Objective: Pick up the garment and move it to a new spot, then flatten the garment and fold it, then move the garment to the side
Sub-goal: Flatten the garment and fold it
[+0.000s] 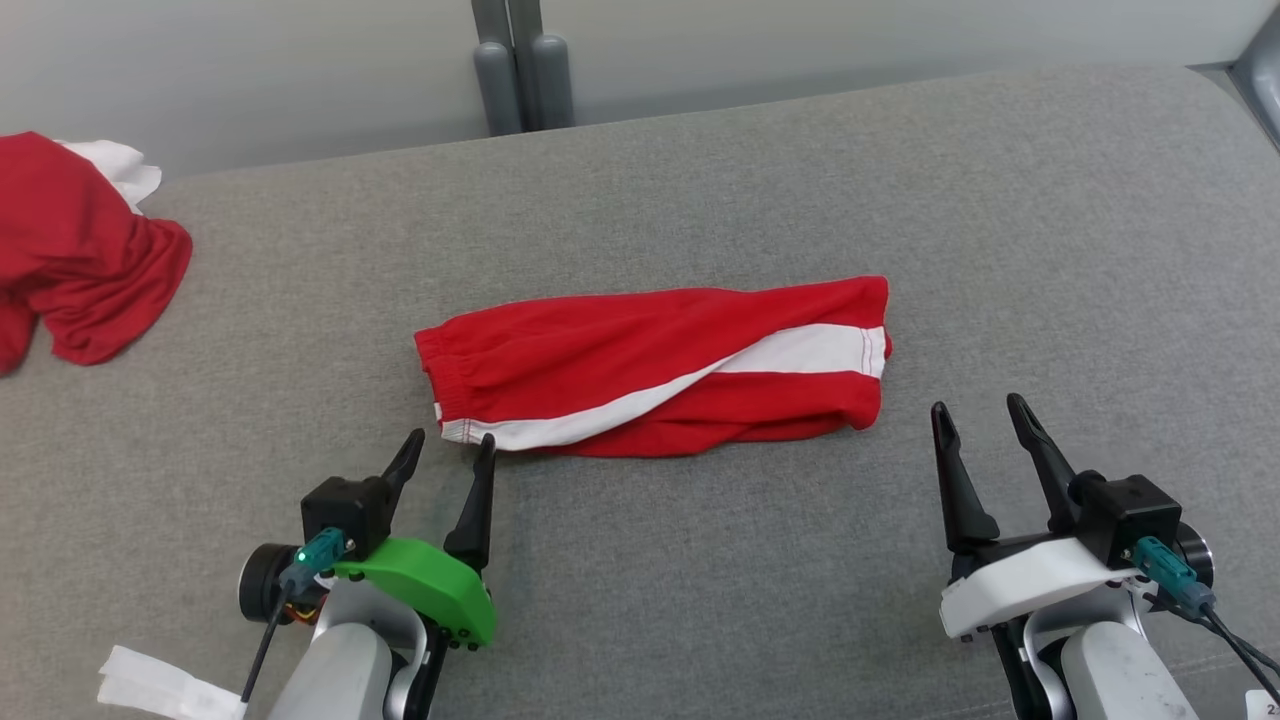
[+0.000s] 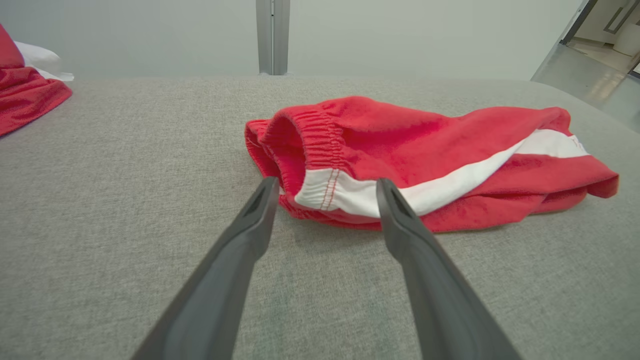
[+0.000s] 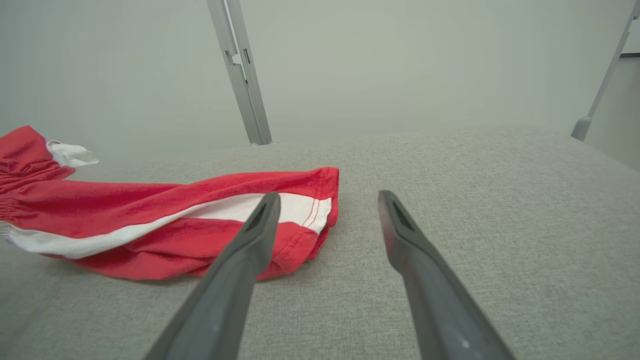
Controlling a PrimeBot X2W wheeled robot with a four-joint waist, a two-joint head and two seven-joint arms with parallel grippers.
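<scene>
Garment (image 1: pixel 640 370) is laid folded mid-way on the grey surface (image 1: pixel 700 580). Both grippers are spread and empty — left gripper (image 1: pixel 450 440) just beside the waistband (image 1: pixel 445 370) corner, right gripper (image 1: pixel 977 405) near the hem (image 1: pixel 878 345). Should only the top layer be pinched, the fold may be pulled open. The long axis runs left–right, waistband toward the robot's left.

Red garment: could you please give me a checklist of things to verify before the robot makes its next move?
1. Left pincer open: ok.
2. Right pincer open: ok.
3. Red garment lies folded on the grey surface: ok.
4. Left pincer touching the waistband: not ok, no contact.
5. Right pincer lined up with the hem: not ok, its gap is over bare surface.
6. Other red cloth apart from the garment: ok.
</scene>
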